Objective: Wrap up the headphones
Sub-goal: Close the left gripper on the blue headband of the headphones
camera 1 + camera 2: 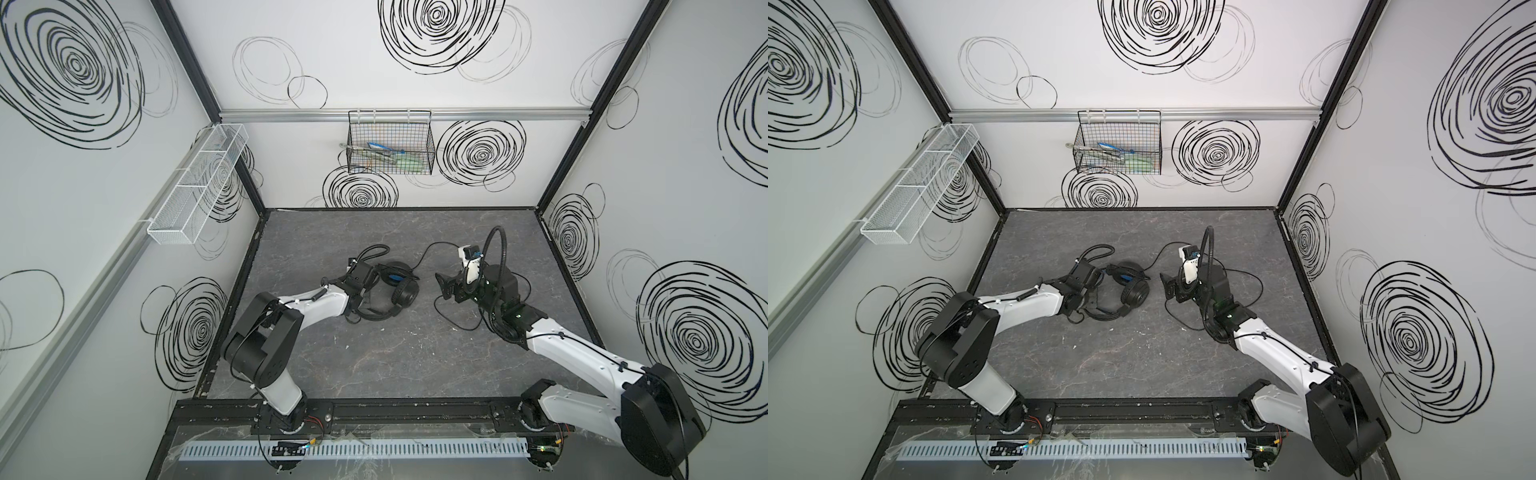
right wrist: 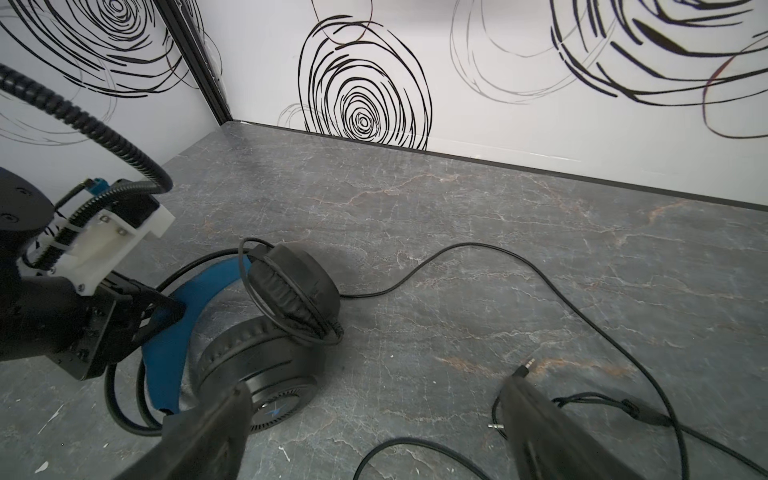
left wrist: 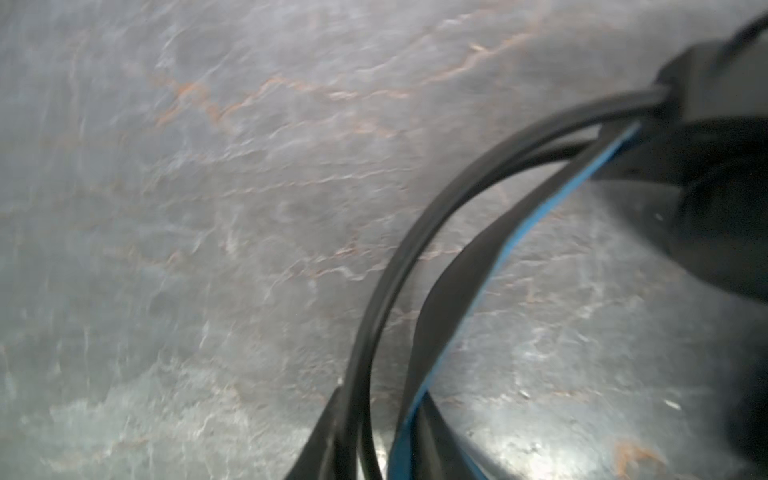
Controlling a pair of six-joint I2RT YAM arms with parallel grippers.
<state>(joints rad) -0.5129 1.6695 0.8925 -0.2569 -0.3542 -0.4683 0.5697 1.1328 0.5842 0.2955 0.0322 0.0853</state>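
Headphones (image 1: 401,293) sit about mid surface (image 1: 374,365) in both top views, but the wrist views actually show the left gripper (image 2: 166,305) partly open around their blue strap (image 2: 166,365), with the right gripper (image 2: 378,384) spread wide.

The worktop (image 1: 374,357) is grey with a marble pattern and has some small white marks. The black headphones (image 1: 402,294) rest on it near the middle, a little toward the left edge. Their thin cable (image 2: 469,244) lies in loose curves toward the right edge, and its plug (image 2: 524,368) is also on the surface.
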